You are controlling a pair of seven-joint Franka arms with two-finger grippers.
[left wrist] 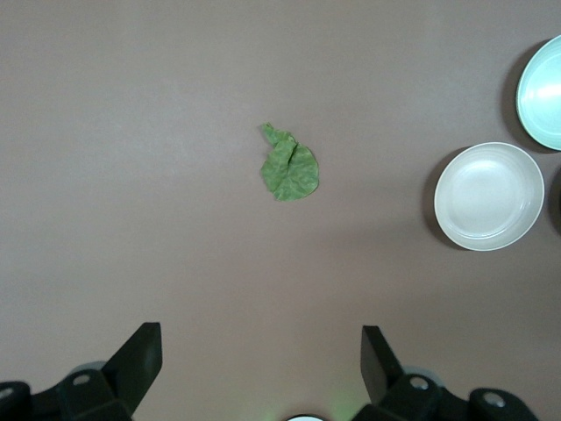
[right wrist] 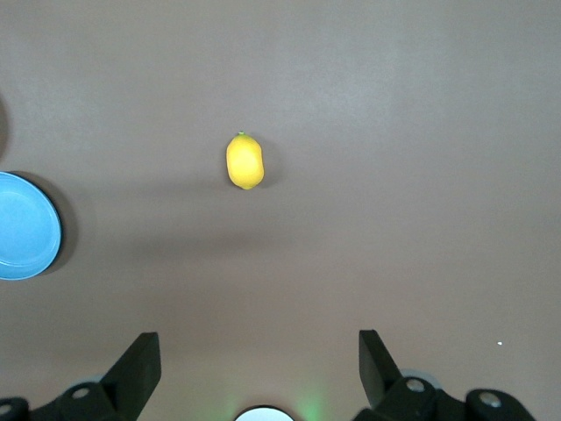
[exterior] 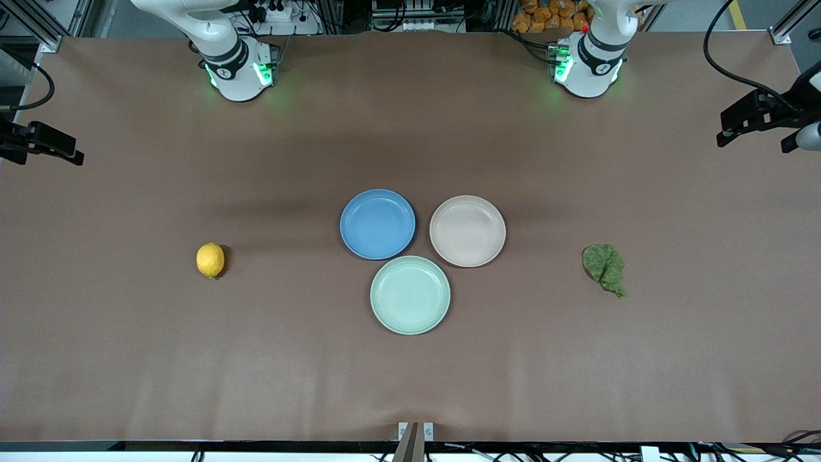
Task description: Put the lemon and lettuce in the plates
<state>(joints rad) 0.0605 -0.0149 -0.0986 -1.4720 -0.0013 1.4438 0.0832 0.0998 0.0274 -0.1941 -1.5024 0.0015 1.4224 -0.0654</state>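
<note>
1. The left gripper (left wrist: 261,355) shows in the left wrist view and at the front view's right edge — fingers spread wide, nothing between them, high over bare brown table (exterior: 128,359) toward the left arm's end.
2. The right gripper (right wrist: 259,355) shows in the right wrist view and at the front view's left edge, likewise released and empty, over the table toward the right arm's end. The front view shows the arms' bases and both grippers.
3. The lettuce (exterior: 604,267) lies flat on the table toward the left arm's end, well apart from the plates; its long axis runs slantwise, the pointed tip aimed nearer the front camera and away from the plates.
4. The lemon (exterior: 210,260) rests on the table toward the right arm's end, well apart from the plates, its long axis running roughly toward and away from the front camera.
5. At mid-table the blue plate (exterior: 378,224) and the beige-pink plate (exterior: 467,231) sit side by side; the mint-green plate (exterior: 410,294) lies just beside both, nearer the front camera — only the front view shows all three together.
</note>
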